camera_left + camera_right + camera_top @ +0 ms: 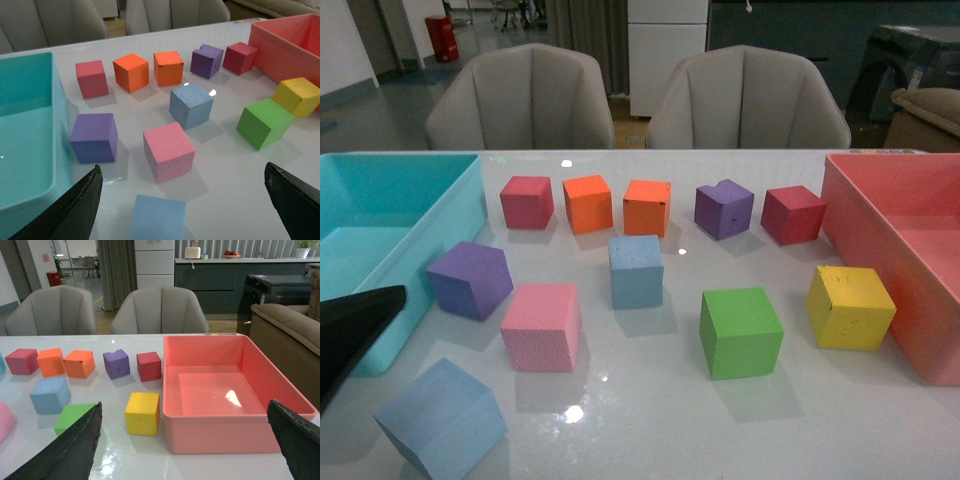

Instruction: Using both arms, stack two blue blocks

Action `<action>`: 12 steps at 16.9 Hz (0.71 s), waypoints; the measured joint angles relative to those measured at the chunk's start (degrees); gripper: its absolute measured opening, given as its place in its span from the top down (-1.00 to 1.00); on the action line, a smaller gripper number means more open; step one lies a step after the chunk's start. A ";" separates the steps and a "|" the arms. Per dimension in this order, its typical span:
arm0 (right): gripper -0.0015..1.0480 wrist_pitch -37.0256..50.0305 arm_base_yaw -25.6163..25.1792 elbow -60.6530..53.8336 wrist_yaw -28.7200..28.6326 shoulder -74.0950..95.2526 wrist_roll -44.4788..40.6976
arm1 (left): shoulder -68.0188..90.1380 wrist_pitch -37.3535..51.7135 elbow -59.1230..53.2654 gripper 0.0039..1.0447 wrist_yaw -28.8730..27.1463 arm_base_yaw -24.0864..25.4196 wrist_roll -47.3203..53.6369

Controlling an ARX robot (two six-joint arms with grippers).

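i read the left hand [182, 170] as released, fingers wide, nothing in it. the near blue block [157, 219] sits on the counter [660, 430] at its front left, just ahead of that hand and beside the teal bin [380, 215]. the far blue block [636, 270] sits mid-counter, behind the pink block [542, 326], well apart from the near one. the right hand [184, 406] is released and empty too.

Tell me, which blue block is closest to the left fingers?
The near blue block, lying just ahead of the left fingers. The other blue block stands farther off, beyond the pink block.
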 joint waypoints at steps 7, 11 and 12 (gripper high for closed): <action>-0.88 0.00 0.00 0.00 0.00 0.00 0.00 | 30.36 15.28 5.86 -0.88 6.56 -1.38 3.30; -0.88 0.00 0.00 0.00 0.00 0.00 0.00 | 39.12 16.46 7.69 -0.88 9.92 0.42 5.51; -0.88 0.00 0.00 0.00 0.00 0.00 0.02 | 39.91 16.55 7.98 -0.88 9.92 0.79 5.66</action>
